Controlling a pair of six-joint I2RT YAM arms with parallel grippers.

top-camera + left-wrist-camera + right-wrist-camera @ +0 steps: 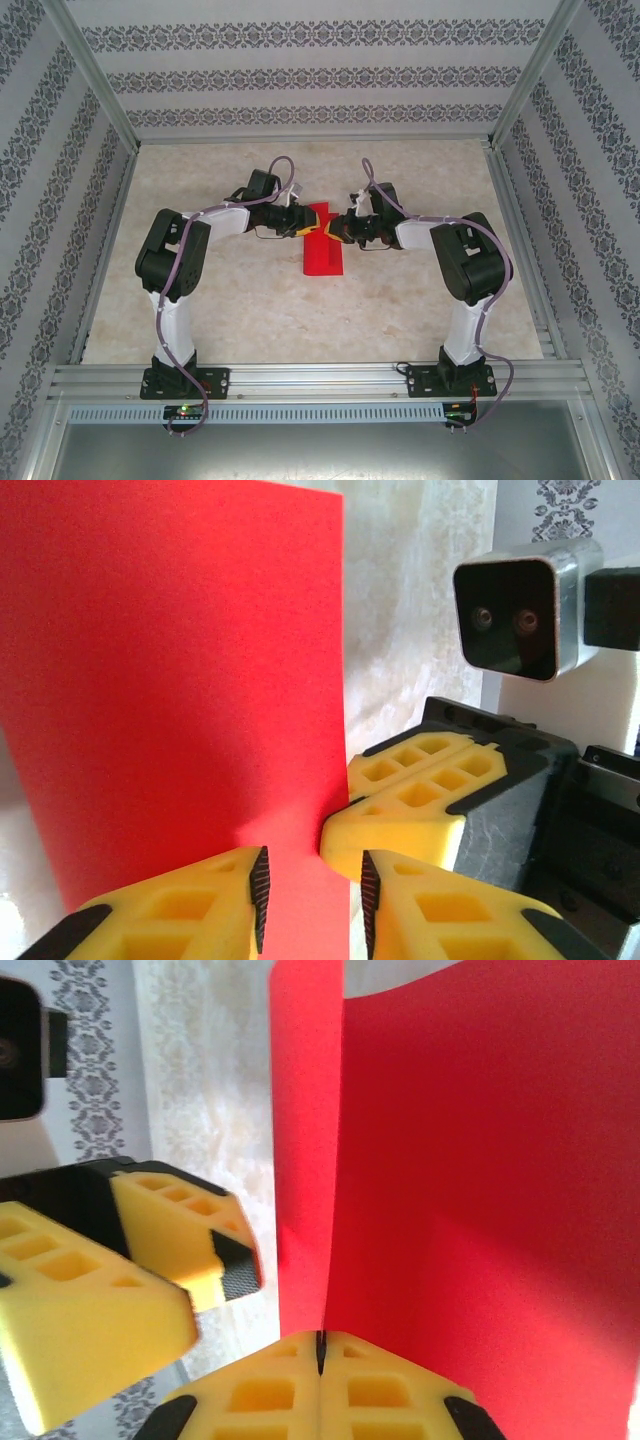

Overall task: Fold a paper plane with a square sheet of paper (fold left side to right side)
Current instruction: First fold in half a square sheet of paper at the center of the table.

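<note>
The right tool (320,1356) pinches shut on a raised fold of the square sheet of paper (480,1210) on the counter (250,310), while the left tool (315,900) stands with jaws apart over it.

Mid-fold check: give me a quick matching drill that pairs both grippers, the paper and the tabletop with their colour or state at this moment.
Column one:
1. left gripper
2. right gripper
3. square sheet of paper
4. table

Column two:
A. bright red
B. jaws pressed shut on the paper
C. pale, marbled
D. jaws apart

Pairs: 1-D, 2-B, 3-A, 4-C
</note>
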